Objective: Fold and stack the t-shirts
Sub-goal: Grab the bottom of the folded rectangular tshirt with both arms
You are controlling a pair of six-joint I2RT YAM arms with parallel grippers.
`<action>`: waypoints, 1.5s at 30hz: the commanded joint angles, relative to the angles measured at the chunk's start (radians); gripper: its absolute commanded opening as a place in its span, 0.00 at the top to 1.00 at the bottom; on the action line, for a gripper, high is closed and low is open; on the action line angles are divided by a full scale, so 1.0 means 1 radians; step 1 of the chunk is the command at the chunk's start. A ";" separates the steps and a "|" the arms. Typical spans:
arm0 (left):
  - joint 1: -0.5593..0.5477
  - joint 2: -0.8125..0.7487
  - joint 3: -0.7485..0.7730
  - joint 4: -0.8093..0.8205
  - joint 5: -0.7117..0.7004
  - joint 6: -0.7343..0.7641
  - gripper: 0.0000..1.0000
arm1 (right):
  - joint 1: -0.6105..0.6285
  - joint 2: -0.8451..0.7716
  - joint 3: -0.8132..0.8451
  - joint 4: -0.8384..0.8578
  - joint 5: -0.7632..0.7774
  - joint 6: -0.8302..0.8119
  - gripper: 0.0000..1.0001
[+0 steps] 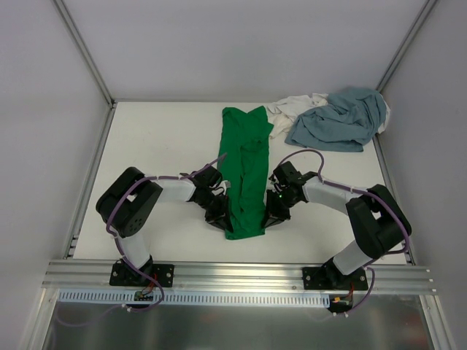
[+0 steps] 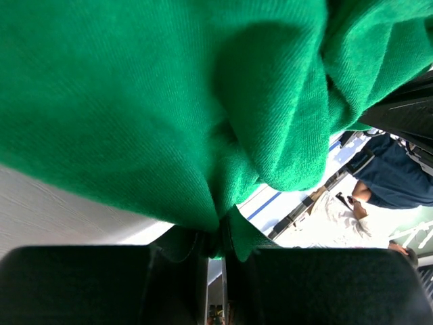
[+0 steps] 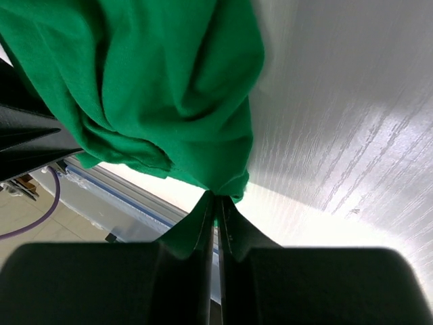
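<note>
The green t-shirt lies as a long folded strip down the middle of the table. The left gripper and right gripper flank its near end, each clamped tight on a corner of the cloth. The grey-blue t-shirt and white t-shirt sit heaped in the far right corner.

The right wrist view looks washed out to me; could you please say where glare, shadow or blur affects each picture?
Right wrist view: glare whitens the table beside the green shirt; the right claw is dark and soft-edged. Left wrist view: shirt fills the frame, folds shaded, background overexposed. Top view: evenly lit, sharp.
</note>
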 commanded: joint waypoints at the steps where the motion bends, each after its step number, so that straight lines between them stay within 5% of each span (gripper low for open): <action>1: -0.011 -0.002 0.031 -0.041 0.007 0.037 1.00 | 0.004 -0.017 0.004 -0.027 -0.015 -0.007 0.94; 16: -0.011 -0.104 0.054 -0.239 0.059 0.110 1.00 | 0.006 -0.186 -0.080 -0.206 -0.036 -0.047 0.96; 45: -0.011 -0.216 0.049 -0.362 0.096 0.114 0.98 | 0.006 -0.187 0.032 -0.274 -0.073 -0.081 0.98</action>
